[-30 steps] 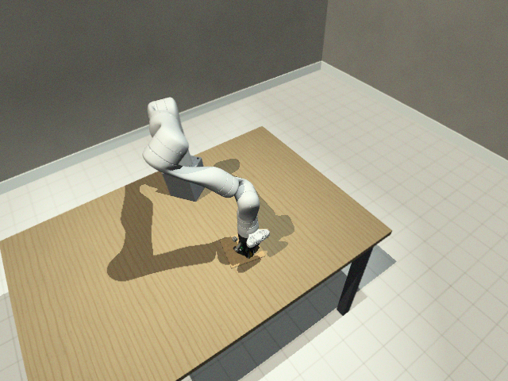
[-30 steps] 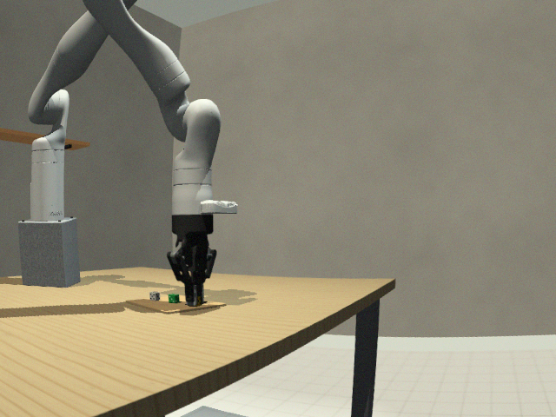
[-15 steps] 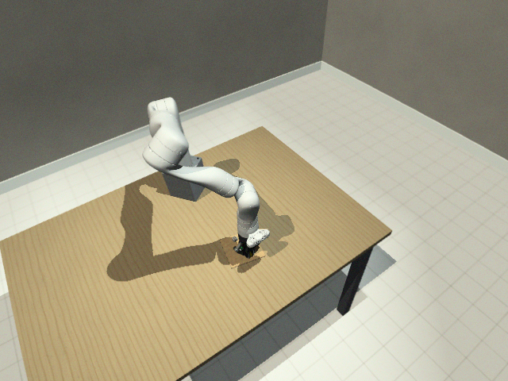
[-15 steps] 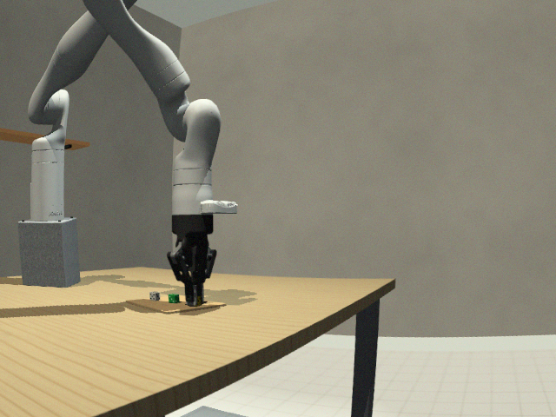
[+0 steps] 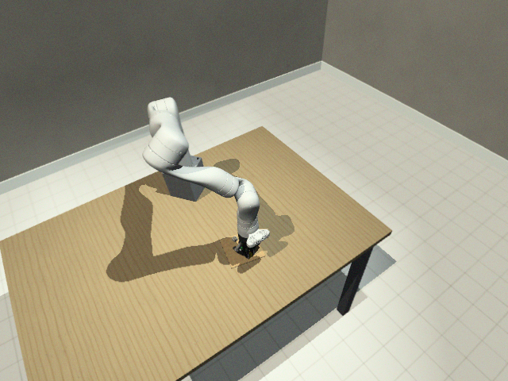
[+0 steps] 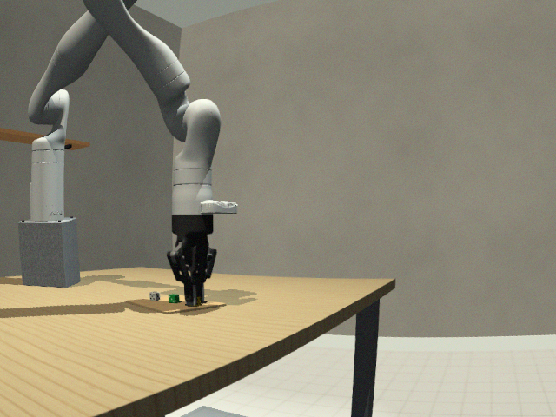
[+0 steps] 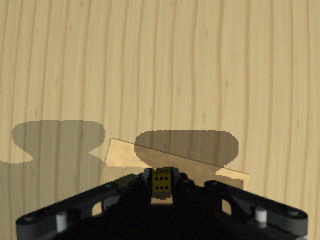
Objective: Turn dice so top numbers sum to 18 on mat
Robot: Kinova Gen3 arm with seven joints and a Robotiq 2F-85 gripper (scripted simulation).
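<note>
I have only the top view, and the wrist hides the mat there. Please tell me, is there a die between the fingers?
Observer: Yes. In the wrist view a yellow die sits between the fingers of the gripper, which stand only slightly open around it.
Operator: Which number does it show?
Observer: The face toward the wrist camera seems to carry six pips.
Operator: And where are the other two dice?
Observer: In the exterior view a white die and a green die stand on the mat, beside the gripper and apart from it.
</note>
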